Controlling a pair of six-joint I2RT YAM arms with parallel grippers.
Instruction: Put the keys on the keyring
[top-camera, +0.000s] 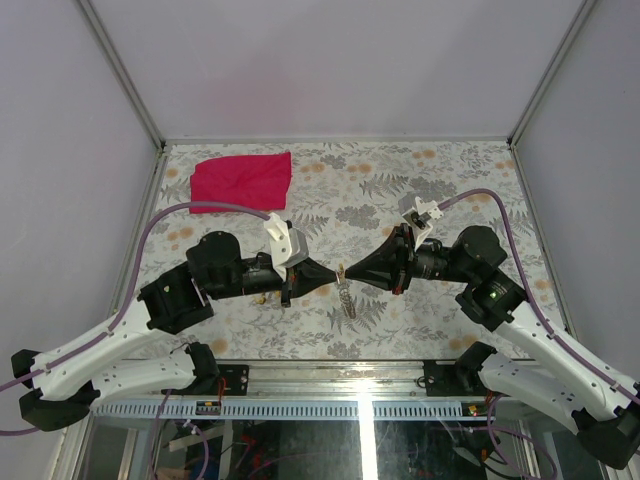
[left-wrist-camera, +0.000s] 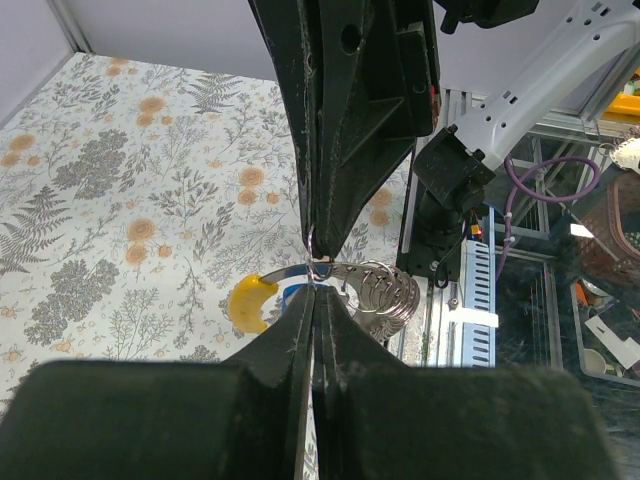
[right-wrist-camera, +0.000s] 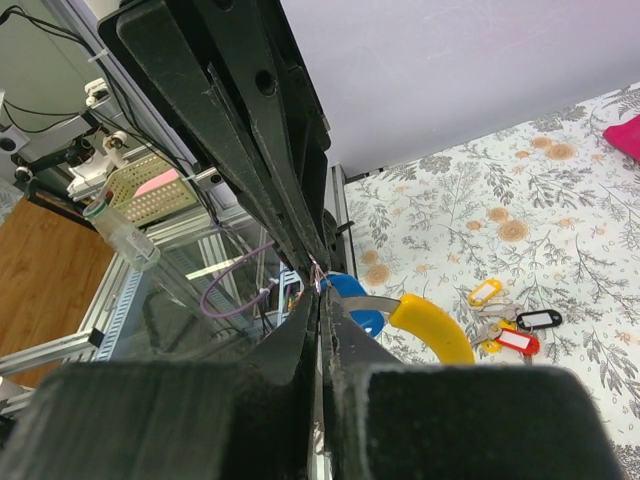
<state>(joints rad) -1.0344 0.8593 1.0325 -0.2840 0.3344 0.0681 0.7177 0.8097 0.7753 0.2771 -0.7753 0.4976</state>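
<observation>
the keyring (top-camera: 346, 296) is in the air over the middle of the table (top-camera: 450, 190), and its short chain hangs down under the place where the two grippers meet. the left gripper (top-camera: 333, 273) and the right gripper (top-camera: 347, 268) stand tip to tip, each with jaws pressed together. they pinch at the same spot, at the thin ring and the blade of a yellow key (left-wrist-camera: 250, 300). which gripper holds which part i cannot tell. a blue key (right-wrist-camera: 350, 293) is just beside the yellow one. four more keys (right-wrist-camera: 512, 328), two yellow, one black and one red, lie together on the table left of the grippers. a red cloth (top-camera: 242, 180) lies far left.
</observation>
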